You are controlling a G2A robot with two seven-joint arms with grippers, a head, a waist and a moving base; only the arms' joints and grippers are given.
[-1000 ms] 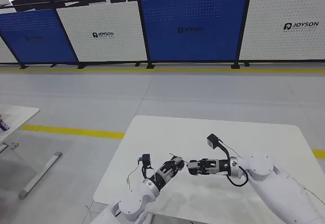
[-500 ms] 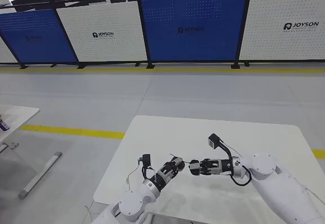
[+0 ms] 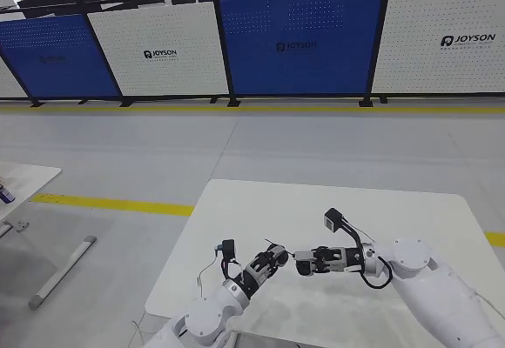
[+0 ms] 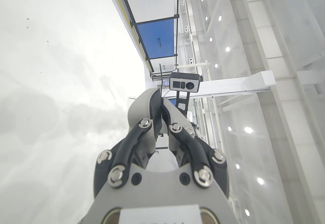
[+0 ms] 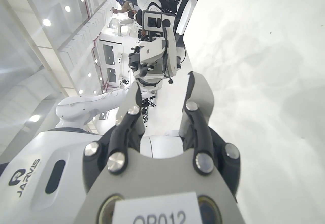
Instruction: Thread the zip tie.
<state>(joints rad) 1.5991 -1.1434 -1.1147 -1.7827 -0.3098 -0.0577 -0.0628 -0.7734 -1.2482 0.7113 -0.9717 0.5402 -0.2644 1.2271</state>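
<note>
Bright, even overhead light: ceiling lamps (image 4: 248, 130) flare beyond the left gripper (image 4: 160, 98), and the white table (image 5: 266, 19) beside the right gripper (image 5: 164, 86) is near blown out, with only faint soft shadows (image 5: 256, 57) past its fingertips. The zip tie (image 4: 161, 77) reads as a dark sliver against the bright room ahead of the left gripper. Both wrist views bow hard at the edges, beams (image 4: 254, 80) curving away from the grippers.

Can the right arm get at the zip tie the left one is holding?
Probably yes. The right gripper has its jaws open facing the zip tie, which sticks out beyond the shut jaws of the left gripper; nothing visible lies between.
</note>
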